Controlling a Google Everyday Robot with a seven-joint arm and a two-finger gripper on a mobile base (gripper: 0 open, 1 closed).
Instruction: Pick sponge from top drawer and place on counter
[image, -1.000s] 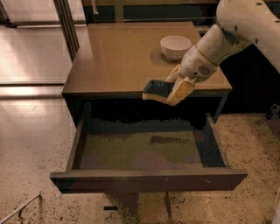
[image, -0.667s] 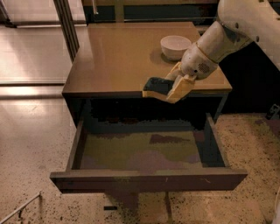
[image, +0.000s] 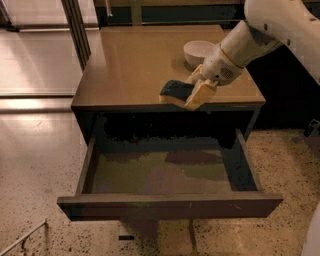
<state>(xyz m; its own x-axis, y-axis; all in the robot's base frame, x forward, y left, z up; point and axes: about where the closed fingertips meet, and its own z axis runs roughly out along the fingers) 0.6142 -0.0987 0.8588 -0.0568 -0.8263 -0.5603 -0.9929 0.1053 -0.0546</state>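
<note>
1. The sponge (image: 174, 90) is out of the top drawer (image: 170, 204). It sits in the gripper (image: 192, 89), over the near edge of the counter (image: 134, 61), a little right of the middle.
2. The gripper's tan padded fingers (image: 201, 94) are closed onto the sponge's right end, and the dark blue top and yellow underside stick out to the left. The arm comes in from the far right.
3. I cannot tell whether the sponge's underside is touching the counter or hanging just above it.
4. The top drawer stands pulled fully out toward the near side. Its olive-brown floor shows nothing on it.
5. A white bowl (image: 198, 51) stands on the counter just beyond the gripper, toward the far right.
6. By my reading, the pick is done and the carry is nearly done. What is left is to set the sponge flat on the counter, preferably further in from the near edge and short of the bowl, then let go and draw the arm away.
</note>
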